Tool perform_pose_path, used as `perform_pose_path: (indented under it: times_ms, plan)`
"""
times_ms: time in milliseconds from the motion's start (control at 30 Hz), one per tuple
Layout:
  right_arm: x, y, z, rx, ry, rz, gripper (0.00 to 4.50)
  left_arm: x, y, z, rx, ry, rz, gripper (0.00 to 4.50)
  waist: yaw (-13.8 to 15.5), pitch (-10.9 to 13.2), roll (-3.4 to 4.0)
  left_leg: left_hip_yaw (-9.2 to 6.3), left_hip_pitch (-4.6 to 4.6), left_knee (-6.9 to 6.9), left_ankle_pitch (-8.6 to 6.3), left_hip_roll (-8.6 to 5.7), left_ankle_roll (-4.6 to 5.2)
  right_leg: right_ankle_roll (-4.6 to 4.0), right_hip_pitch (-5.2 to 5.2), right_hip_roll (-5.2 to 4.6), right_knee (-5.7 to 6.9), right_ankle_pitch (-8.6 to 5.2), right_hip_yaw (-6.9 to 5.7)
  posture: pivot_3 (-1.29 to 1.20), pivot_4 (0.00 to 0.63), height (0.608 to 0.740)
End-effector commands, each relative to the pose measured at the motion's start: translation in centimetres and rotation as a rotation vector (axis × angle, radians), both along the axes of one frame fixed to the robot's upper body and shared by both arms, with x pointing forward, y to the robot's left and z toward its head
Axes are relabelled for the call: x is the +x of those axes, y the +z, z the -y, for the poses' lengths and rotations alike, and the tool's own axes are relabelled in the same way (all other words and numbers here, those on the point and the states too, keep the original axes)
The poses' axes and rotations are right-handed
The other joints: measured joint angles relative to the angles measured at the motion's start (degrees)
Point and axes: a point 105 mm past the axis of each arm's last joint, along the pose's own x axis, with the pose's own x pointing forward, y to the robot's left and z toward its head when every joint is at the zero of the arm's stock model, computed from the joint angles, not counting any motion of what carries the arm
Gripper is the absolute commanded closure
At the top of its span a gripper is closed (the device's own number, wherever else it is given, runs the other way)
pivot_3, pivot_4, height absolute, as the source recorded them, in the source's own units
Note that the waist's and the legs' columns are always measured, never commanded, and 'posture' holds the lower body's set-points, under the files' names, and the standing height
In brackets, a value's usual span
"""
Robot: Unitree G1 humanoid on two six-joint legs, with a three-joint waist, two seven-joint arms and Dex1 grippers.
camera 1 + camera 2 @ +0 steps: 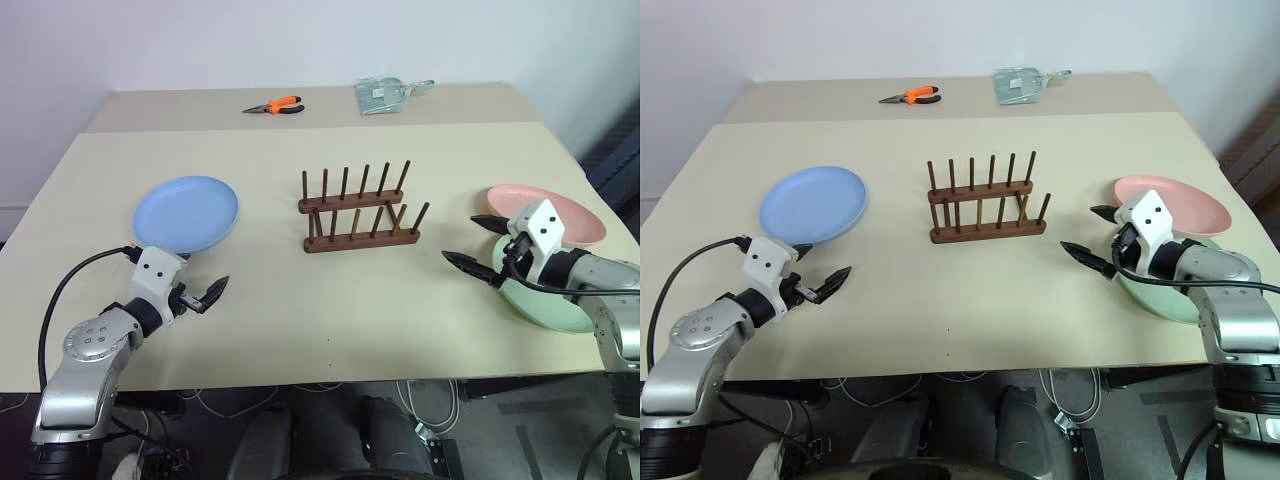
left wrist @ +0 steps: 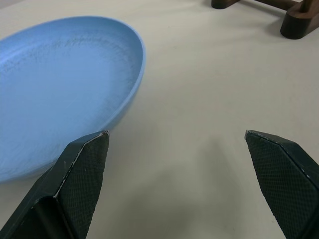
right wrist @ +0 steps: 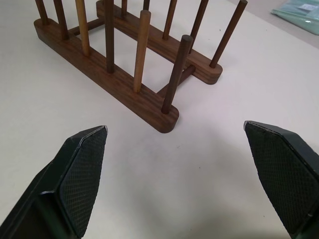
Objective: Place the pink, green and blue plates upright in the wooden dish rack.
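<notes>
Rack, dark brown wooden pegged dish rack (image 1: 359, 211), stands empty; no plate lifted. Left gripper (image 1: 200, 296) released beside round blue plate (image 1: 187, 214); right gripper (image 1: 478, 245) released. Next: grasp plate rim.

Beige table (image 1: 300, 300), wooden dish rack (image 1: 358, 211), blue plate (image 1: 186, 214), pink plate (image 1: 575, 215) apparently overlapping green plate (image 1: 545, 305)

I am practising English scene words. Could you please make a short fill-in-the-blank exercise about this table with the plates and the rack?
1. The blue plate lies flat near the ____ gripper.
2. The wooden dish rack holds ____ plates.
3. The pink plate rests partly on the ____ plate.
4. Both grippers' jaws are ____; the right gripper holds nothing.

Missing words: left; no; green; open
</notes>
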Motion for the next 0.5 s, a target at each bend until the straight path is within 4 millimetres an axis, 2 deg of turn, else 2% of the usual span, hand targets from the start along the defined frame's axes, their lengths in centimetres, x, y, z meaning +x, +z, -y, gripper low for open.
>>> perform_pose_path:
  times_ms: [33, 200, 367, 500]
  plan:
    - [0.5, 1.2, -0.3, -0.031, 0.009, 0.057, 0.0, 0.0, 0.5, 0.3, 0.001, -0.006, 0.031, 0.04, -0.01, 0.0, 0.0, 0.0, 0.0, 0.0, 0.0, 0.0, 0.0, 0.0, 0.0, 0.0, 0.0, 0.0, 0.0, 0.0, 0.15, 0.74]
    - [1.1, 1.2, -1.3, -0.015, 0.044, 0.042, 0.0, 0.3, 0.6, 1.3, -0.013, -0.032, 0.039, 0.04, -0.04, 0.0, 0.0, 0.0, 0.0, -0.01, 0.0, 0.01, 0.0, -0.01, -0.02, 0.0, 0.01, 0.01, -0.01, 0.0, 0.15, 0.74]
    - [0.2, 0.8, -3.3, -0.002, 0.103, 0.016, 0.0, 0.7, -0.2, 4.6, -0.031, -0.234, -0.02, 0.04, 0.28, 0.0, 0.0, -0.04, -0.07, 0.06, 0.0, -0.02, 0.0, -0.04, -0.01, 0.0, -0.01, 0.03, -0.05, 0.0, 0.15, 0.74]
    - [-1.1, -0.1, -5.5, 0.0, 0.123, 0.023, 0.0, 4.3, -1.2, 9.0, 0.036, -0.431, -0.065, 0.04, 1.48, -0.01, 0.01, -0.09, -0.11, 0.13, 0.01, -0.02, 0.0, -0.04, -0.03, 0.04, 0.02, 0.03, -0.13, 0.0, 0.15, 0.74]
